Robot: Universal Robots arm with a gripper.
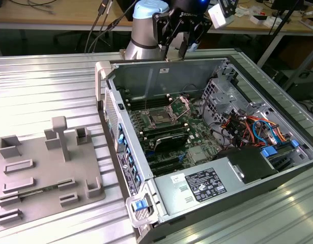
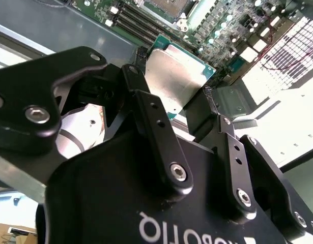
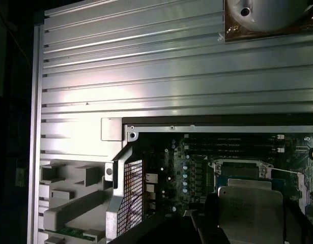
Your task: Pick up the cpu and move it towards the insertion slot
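Your claw (image 2: pixel 189 109) grips the cpu (image 2: pixel 177 79) by its edges, flat, high above the slot (image 1: pixel 161 118), for clearance

cpu (image 3: pixel 250 211) partly behind end effector (image 3: pixel 248 231)

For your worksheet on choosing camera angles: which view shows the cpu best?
The second wrist view: the cpu shows its silvery top, held between the fingers. The first wrist view shows it partly cut off; the exterior view doesn't show it clearly.

A grey fixture plate (image 1: pixel 44 173) lies beside the open computer case (image 1: pixel 222 203) on the ribbed metal table (image 1: pixel 44 86).
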